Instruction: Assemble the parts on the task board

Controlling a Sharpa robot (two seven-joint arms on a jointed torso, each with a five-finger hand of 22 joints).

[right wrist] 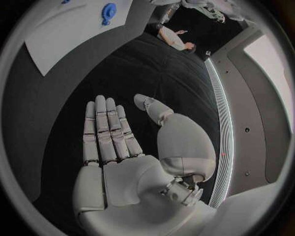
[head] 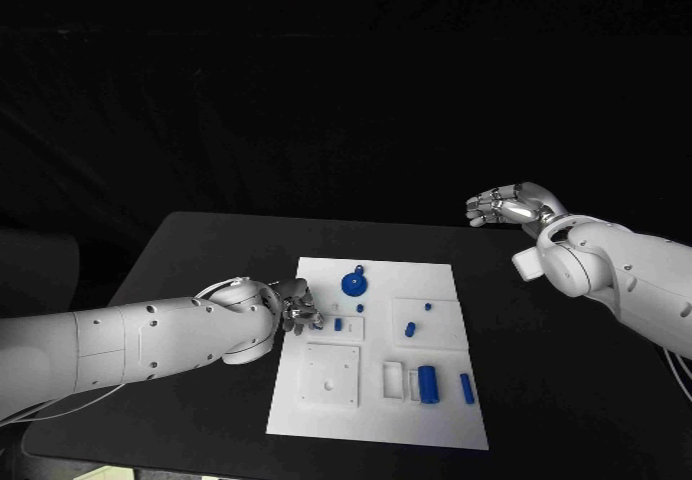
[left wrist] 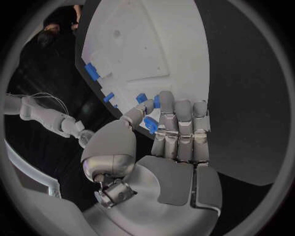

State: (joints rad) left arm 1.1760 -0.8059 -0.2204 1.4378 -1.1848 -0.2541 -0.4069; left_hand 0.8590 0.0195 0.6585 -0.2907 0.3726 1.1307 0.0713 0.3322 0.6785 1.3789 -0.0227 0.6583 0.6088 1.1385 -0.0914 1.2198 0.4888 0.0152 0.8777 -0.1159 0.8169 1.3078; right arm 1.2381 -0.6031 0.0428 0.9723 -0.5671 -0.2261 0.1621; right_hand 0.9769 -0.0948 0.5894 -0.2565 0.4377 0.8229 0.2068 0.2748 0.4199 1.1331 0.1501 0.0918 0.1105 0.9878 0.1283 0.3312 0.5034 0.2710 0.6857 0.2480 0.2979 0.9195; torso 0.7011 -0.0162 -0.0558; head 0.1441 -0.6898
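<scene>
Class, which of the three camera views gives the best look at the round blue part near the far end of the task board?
The head view: the round blue part sits unobstructed on the task board, seen from above. The right wrist view catches it small and distorted at the rim. In the left wrist view I cannot pick it out.

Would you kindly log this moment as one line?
left hand: pinching small blue part at task board edge | right hand: open, off board

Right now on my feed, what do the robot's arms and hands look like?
Both arms are smooth white shells with rounded joints; the left arm has small dark dots and thin cables beside it. The left hand and right hand are silver metal with segmented fingers and pale palm pads.
</scene>
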